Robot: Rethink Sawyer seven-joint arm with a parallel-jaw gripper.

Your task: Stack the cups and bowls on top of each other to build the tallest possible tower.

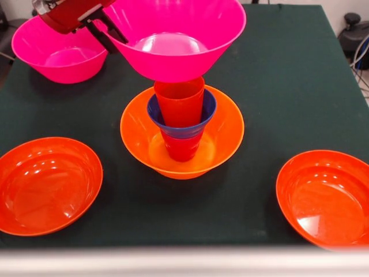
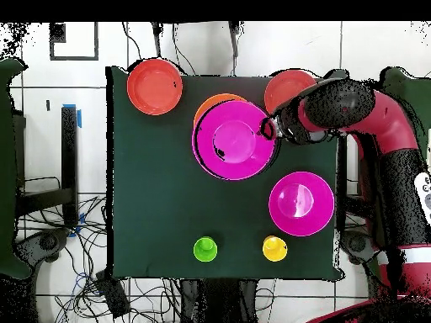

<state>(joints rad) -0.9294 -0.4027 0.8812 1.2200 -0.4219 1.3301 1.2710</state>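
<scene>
The tower stands mid-table: a large orange bowl (image 1: 225,133) (image 2: 206,105) holds a red cup (image 1: 181,147), a small blue bowl (image 1: 209,109) and an orange cup (image 1: 180,101). A large pink bowl (image 1: 173,43) (image 2: 236,139) sits upright directly over the orange cup, its base at the cup's mouth. My gripper (image 1: 109,33) (image 2: 271,128) is shut on this bowl's rim. From overhead the pink bowl hides most of the tower. A green cup (image 2: 205,248) and a yellow cup (image 2: 274,248) stand near the table's edge by the robot's base.
A second large pink bowl (image 1: 57,55) (image 2: 301,203) rests on the table beside the arm. Two shallow red-orange bowls (image 1: 46,184) (image 1: 326,196) lie at the front corners, seen overhead as red-orange bowls (image 2: 289,88) (image 2: 155,86).
</scene>
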